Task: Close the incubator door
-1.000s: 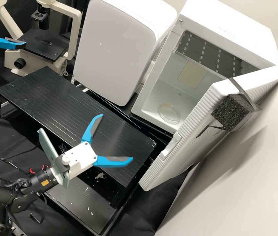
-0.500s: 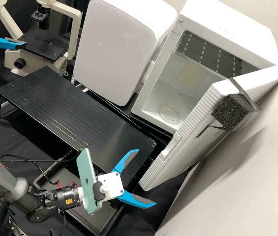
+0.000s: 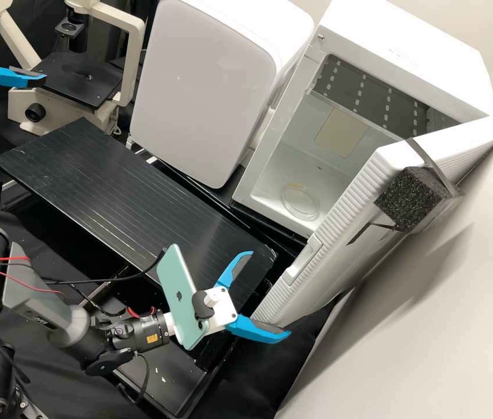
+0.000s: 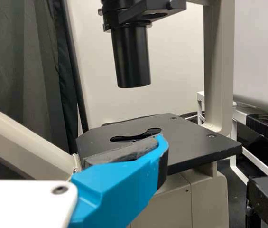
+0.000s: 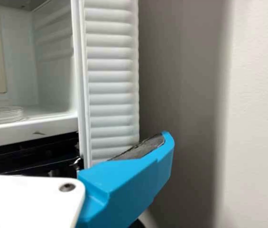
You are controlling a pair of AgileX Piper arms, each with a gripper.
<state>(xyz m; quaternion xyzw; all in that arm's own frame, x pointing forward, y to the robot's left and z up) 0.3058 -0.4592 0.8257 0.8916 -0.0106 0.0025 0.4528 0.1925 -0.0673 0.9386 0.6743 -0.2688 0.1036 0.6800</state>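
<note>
Door [image 3: 339,279], one, stands open near our spread right gripper [image 3: 271,293]; we can't count the dishes [image 5: 1,115] beyond; our left gripper [image 3: 21,54], partly cut off, gapes.

Door [image 3: 339,250] swung open on the white incubator [image 3: 403,58]

From my seat, I see the incubator at the upper right of the high view, its pale chamber exposed, with a dark grey slotted panel along one inner wall. The white door meets the body near the right edge of the frame and slants down toward the lower middle. Its edge is finely ribbed, with a smooth recessed catch partway along. I also see those ribs in the right wrist view.
</note>
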